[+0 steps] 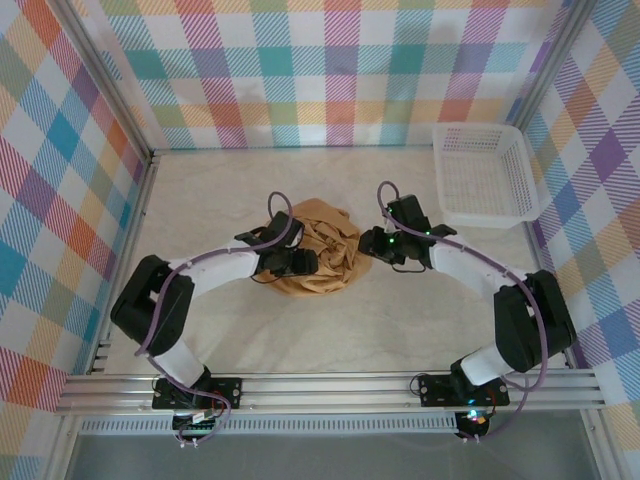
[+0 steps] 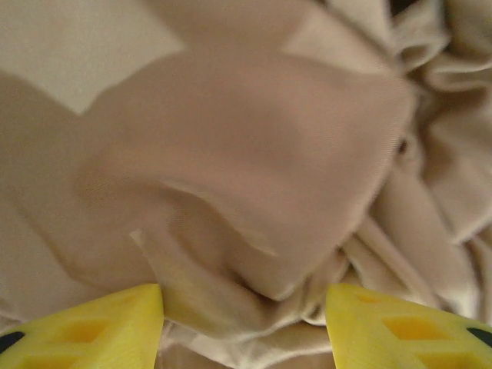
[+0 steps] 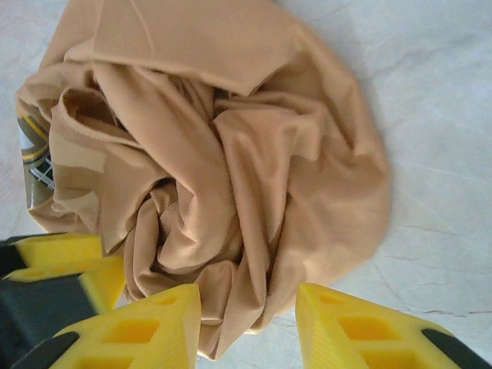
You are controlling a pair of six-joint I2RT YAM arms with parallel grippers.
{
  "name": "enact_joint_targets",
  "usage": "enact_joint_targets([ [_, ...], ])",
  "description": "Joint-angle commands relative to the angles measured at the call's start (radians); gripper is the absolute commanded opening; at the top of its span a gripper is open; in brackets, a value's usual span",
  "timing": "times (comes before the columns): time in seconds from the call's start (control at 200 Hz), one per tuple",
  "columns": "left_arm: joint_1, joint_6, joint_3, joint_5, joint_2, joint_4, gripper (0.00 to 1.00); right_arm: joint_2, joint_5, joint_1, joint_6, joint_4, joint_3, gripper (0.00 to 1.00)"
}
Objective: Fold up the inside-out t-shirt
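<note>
No text can be read; the printed patch [image 3: 34, 157] on the t-shirt [image 3: 231, 154] shows no legible letters.

Both arms bend inward, left pincer [image 1: 300, 262] and right pincer [image 1: 375, 245] facing, jaws apart.

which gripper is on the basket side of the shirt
The right gripper: it sits at the t-shirt's edge facing the white mesh basket, while the left gripper is over the middle of the shirt.
</note>
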Motion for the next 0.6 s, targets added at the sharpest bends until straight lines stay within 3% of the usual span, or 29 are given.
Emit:
enact_joint_targets([
  [0.0,-0.007,0.005,0.033,-0.052,0.033,-0.013,0.47,0.032,-0.093,0.005,-0.002,-0.001,0.043,0.37],
  [0.14,0.004,-0.018,0.084,-0.120,0.029,-0.085,0.11,0.068,-0.174,0.028,-0.015,0.014,0.064,0.36],
  [0.215,0.004,-0.025,0.118,-0.148,0.006,-0.128,0.00,0.093,-0.205,0.046,-0.039,0.007,0.088,0.36],
  [0.595,0.007,-0.039,0.207,-0.170,-0.087,-0.231,0.00,0.303,-0.240,0.151,-0.031,-0.025,0.237,0.39],
])
